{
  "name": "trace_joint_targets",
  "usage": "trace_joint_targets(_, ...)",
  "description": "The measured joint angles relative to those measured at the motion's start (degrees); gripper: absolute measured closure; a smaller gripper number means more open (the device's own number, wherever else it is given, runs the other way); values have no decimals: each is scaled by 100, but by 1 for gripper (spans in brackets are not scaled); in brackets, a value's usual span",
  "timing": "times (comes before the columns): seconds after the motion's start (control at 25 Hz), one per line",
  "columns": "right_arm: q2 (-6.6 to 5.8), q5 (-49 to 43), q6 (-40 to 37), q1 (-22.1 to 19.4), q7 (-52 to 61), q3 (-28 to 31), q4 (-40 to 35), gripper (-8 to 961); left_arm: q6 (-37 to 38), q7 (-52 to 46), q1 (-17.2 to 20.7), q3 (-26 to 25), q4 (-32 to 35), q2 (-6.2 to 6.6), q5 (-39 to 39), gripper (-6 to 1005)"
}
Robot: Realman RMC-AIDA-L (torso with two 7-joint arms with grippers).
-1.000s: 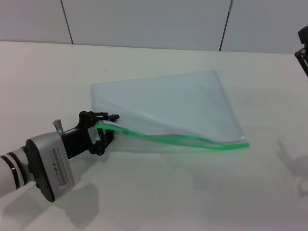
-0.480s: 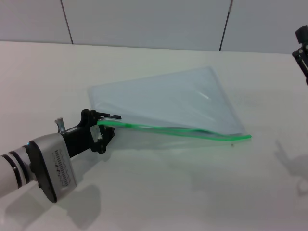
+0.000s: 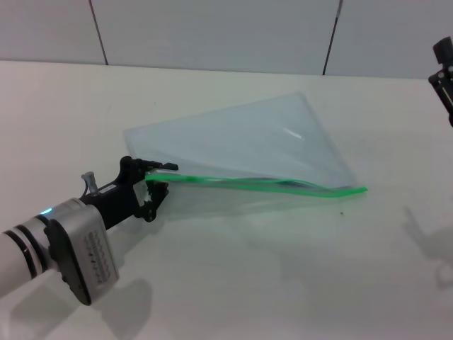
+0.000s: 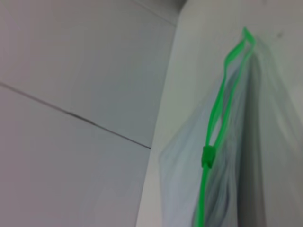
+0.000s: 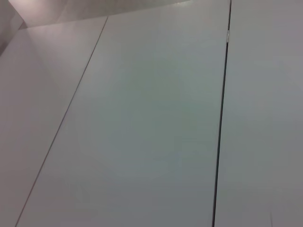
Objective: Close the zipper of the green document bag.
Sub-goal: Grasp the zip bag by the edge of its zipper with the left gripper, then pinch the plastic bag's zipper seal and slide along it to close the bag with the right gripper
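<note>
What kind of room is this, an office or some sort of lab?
Probably a robot test lab: a plain white table before bare panelled walls, nothing on it but a document bag, whose zipper end the left gripper holds. The right gripper waits at the edge.

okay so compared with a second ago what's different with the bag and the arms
The left pincer, clamped on the zipper end, has lifted a little. The green document bag followed, its far corner rising and the green strip pulling straighter. The right pincer stayed parked at the table's right edge.
</note>
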Motion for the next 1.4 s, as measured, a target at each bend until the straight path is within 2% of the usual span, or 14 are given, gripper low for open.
trace_joint_targets(0.32, 3, 0, 9, -1, 0, -22, 0, 106, 101, -87, 34, -19, 63, -8, -18, 938)
trace_joint_targets(0.48, -5, -44, 146, 88, 0, -282, -49, 107, 173, -248, 37, -9, 63, 8, -50, 940)
trace_joint_targets(0.6, -24, -224, 471, 279, -1, -555, -109, 108, 253, -475, 27, 23, 63, 19, -28, 941)
trace_joint_targets(0.84, -28, -1518, 1521, 941, -4, -1123, -366, 109, 268, -591, 0, 52, 63, 29, -14, 942)
trace_joint_targets(1.12, 10, -2945, 2494, 1522, -36, -1190, -363, 110, 269, -591, -6, 55, 63, 32, 39, 943)
trace_joint_targets(1.24, 24, -3203, 2790, 1672, -58, -1177, -311, 111, 274, -584, -21, 56, 66, 29, 79, 943)
trace_joint_targets(1.4, 37, -3260, 3249, 1856, -73, -1135, -178, 185, 278, -566, -30, 64, 109, 22, 200, 943)
